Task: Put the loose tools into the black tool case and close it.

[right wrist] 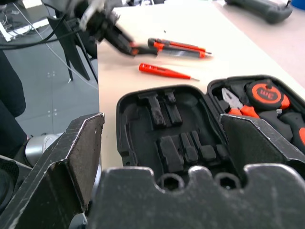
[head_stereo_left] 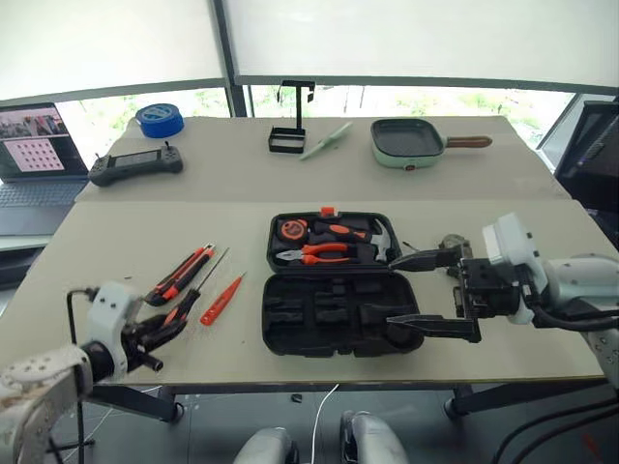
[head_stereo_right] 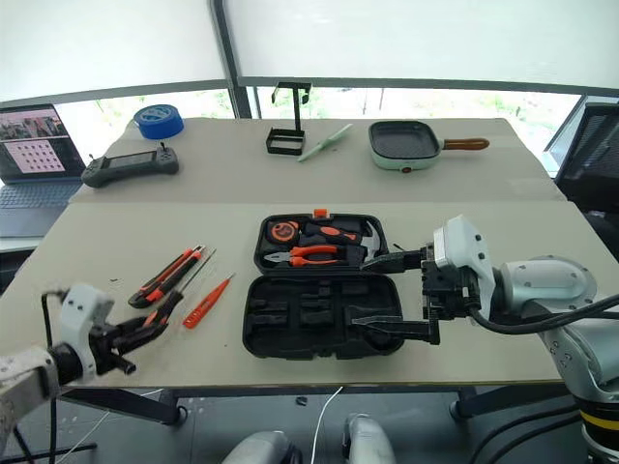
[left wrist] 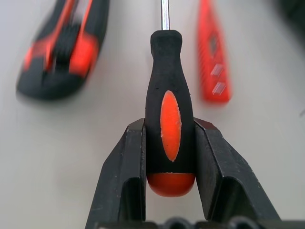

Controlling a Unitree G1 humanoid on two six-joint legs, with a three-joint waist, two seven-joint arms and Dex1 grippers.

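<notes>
Left eye view: beige table before bright windows; left gripper clamped on screwdriver; right gripper spread wide.

Three screwdrivers, one utility knife, one tool case.

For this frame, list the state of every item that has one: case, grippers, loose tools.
black tool case: open flat, near half's slots empty.
left gripper: shut on screwdriver handle.
right gripper: open, over the case's right side.
thin orange screwdriver: lying loose on table.
utility knife: lying loose on table.
</notes>
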